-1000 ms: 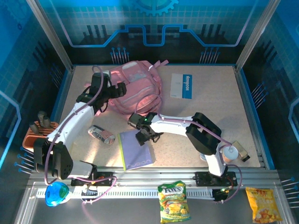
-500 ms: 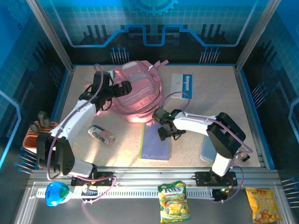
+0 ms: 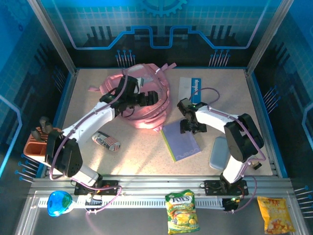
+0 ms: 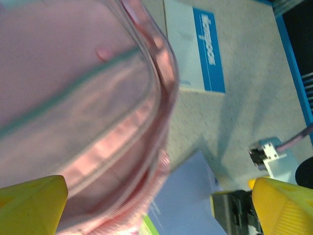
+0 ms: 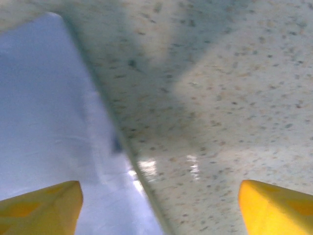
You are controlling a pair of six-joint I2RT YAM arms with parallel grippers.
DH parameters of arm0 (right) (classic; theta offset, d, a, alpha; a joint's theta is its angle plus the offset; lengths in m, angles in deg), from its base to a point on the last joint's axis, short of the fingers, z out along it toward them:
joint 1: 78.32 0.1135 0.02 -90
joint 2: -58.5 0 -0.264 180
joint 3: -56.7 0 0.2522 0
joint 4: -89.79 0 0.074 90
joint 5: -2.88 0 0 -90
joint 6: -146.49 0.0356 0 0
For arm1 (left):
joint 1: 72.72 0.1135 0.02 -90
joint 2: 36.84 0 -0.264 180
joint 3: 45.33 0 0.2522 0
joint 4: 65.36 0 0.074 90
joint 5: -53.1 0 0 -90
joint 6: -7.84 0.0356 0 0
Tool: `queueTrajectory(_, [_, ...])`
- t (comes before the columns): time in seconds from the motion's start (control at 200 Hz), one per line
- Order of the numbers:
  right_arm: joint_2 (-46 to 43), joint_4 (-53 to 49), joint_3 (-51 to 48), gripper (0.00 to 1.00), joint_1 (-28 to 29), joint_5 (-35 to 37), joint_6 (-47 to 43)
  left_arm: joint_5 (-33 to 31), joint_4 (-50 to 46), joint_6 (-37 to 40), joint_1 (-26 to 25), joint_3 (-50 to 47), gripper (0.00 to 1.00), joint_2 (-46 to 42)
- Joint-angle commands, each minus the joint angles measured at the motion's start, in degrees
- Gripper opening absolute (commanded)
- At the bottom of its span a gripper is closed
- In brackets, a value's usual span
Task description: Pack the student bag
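Looking down from the overhead camera, you have the student bag in the upper middle of the frame, slumped and creased on the tabletop, with its straps trailing toward the upper left and the top. Your left gripper sits over the bag's middle and covers part of its front, so the pockets there are hard to make out.

In the left wrist view that gripper is released. Its yellow fingertips stand wide apart in the lower corners, both cut off by the frame edge. The bag fills the left and top of that view, close and blurred. You cannot tell whether the lower-left fingertip touches the fabric.

Your right gripper hangs at the upper edge of the purple notebook, just right of centre and just beside the bag's lower right side. In the right wrist view its jaws are also spread wide. One fingertip is over the notebook, the other over bare speckled tabletop, and the notebook's edge runs between them. That view is soft, and contact cannot be judged.

A white and blue booklet lies at the upper right of the bag, and a cable crosses its lower corner. A grey item at the lower right is partly hidden behind the right arm. A flag-patterned pouch lies at the lower left.
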Motion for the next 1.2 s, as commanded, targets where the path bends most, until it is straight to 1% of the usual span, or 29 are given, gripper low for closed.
queueTrajectory(0.0, [-4.1, 3.5, -1.0, 0.77, -0.1, -10.1, -0.3, 1.4, -4.7, -9.4, -3.0, -0.1, 0.95, 1.7])
queueTrajectory(0.095, [-3.3, 4.0, -1.1, 0.63, -0.1, -14.1, 0.2, 2.2, -4.9, -16.7, -4.7, -2.7, 0.92, 2.1])
queueTrajectory(0.175, [-2.5, 5.7, -1.8, 0.55, -0.1, -16.3, -0.1, 2.6, -2.9, -21.5, -6.8, -5.8, 0.86, 1.9])
queueTrajectory(0.23, [-1.8, 6.9, -2.1, 0.52, -0.2, -16.9, -0.1, 2.9, -1.0, -24.0, -8.3, -7.9, 0.83, 1.9])
queueTrajectory(0.305, [-0.5, 7.9, -2.3, 0.52, -0.2, -17.2, -0.5, 2.7, 0.7, -27.6, -10.4, -10.2, 0.81, 2.6])
queueTrajectory(0.455, [2.4, 6.5, -2.8, 0.53, -0.5, -14.0, 1.1, 3.7, 4.8, -32.0, -14.4, -12.4, 0.76, 5.7])
queueTrajectory(0.54, [2.3, 5.4, -4.6, 0.55, -0.8, -12.4, 3.1, 4.5, 4.2, -32.0, -15.4, -11.0, 0.74, 7.8])
queueTrajectory(0.675, [-0.6, 4.3, -9.4, 0.56, -2.5, -9.4, 7.9, 4.7, 3.1, -31.2, -15.7, -9.1, 0.74, 9.7])
queueTrajectory(0.75, [-2.6, 5.8, -12.2, 0.55, -3.8, -11.2, 10.2, 5.7, 3.1, -30.2, -15.7, -7.9, 0.73, 11.2])
queueTrajectory(0.84, [-4.4, 4.6, -12.5, 0.55, -3.9, -9.1, 13.8, 7.0, 2.6, -28.9, -15.7, -5.7, 0.69, 13.3])
queueTrajectory(0.905, [-4.9, 4.4, -12.5, 0.55, -4.4, -8.3, 15.0, 7.1, 1.9, -27.2, -15.7, -3.9, 0.68, 14.5])
queueTrajectory(1.046, [-5.7, 5.7, -12.0, 0.54, -6.2, -10.8, 14.9, 9.7, -0.1, -23.0, -15.7, 1.3, 0.58, 18.6])
queueTrajectory(1.146, [-8.7, 6.4, -11.9, 0.54, -6.7, -11.7, 14.7, 10.3, -0.8, -21.2, -15.6, 3.2, 0.50, 21.0])
queueTrajectory(1.196, [-10.2, 6.4, -11.9, 0.54, -7.1, -12.3, 14.7, 10.6, -0.9, -20.9, -15.5, 3.6, 0.49, 22.0])
